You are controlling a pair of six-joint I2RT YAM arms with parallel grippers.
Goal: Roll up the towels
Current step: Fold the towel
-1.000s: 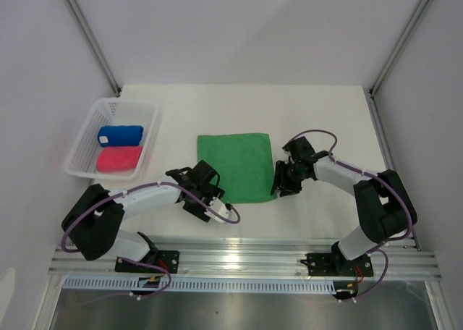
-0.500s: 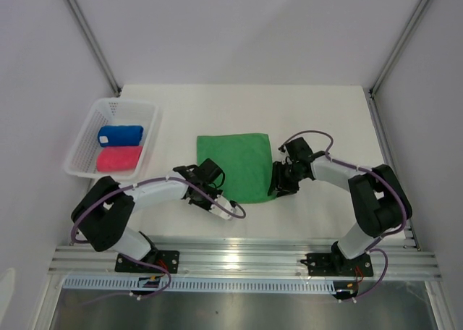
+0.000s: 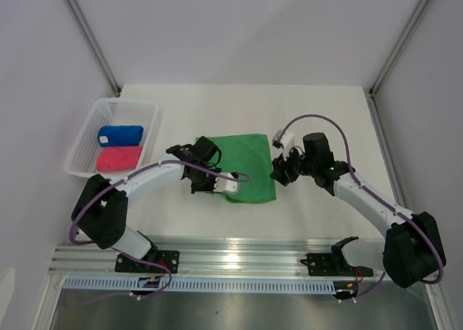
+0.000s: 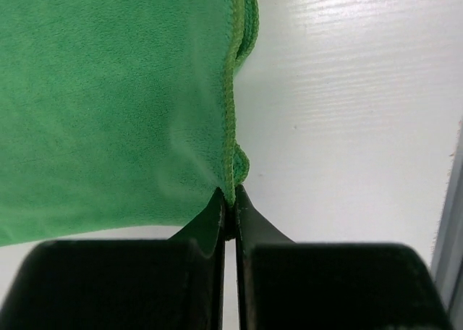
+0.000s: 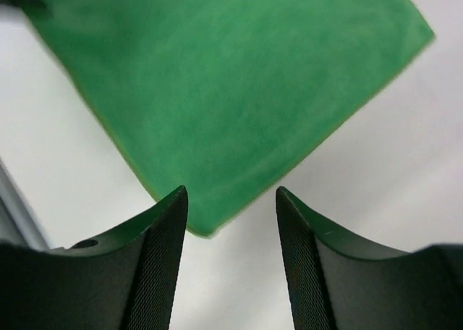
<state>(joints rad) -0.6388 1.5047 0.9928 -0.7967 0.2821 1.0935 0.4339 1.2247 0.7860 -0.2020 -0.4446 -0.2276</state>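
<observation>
Green towel (image 3: 253, 167) hem pinched in my left tool (image 4: 230, 202); right tool (image 5: 231, 200) gapes empty. Best rolled tight, edges square.

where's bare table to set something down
Free: the far strip of table behind the green towel, and the far right corner beyond the right gripper. Crowded: around the towel, pinched by the left gripper, and the basket at left.
</observation>
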